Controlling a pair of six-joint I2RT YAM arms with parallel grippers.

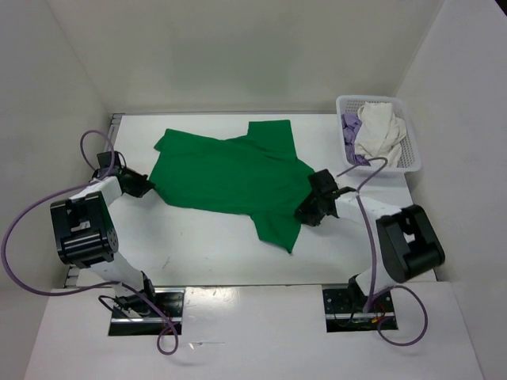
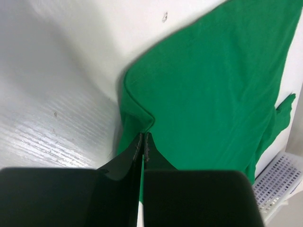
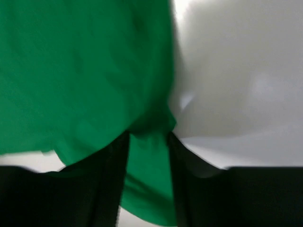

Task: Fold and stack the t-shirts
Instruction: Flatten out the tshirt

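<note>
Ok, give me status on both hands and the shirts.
Left hand shut on green t-shirt edge. Right hand open astride its shoulder edge. Shirt spread out, unfolded. White t-shirt, lavender t-shirt in basket.

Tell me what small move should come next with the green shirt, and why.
Probably close the right hand on the cloth edge. The left hand is already pinched shut on the opposite edge of the green shirt, while the right hand's fingers stand apart with cloth between them, so that side looks ungripped. The shirt lies spread and unfolded; both edges likely need holding before a fold.
</note>
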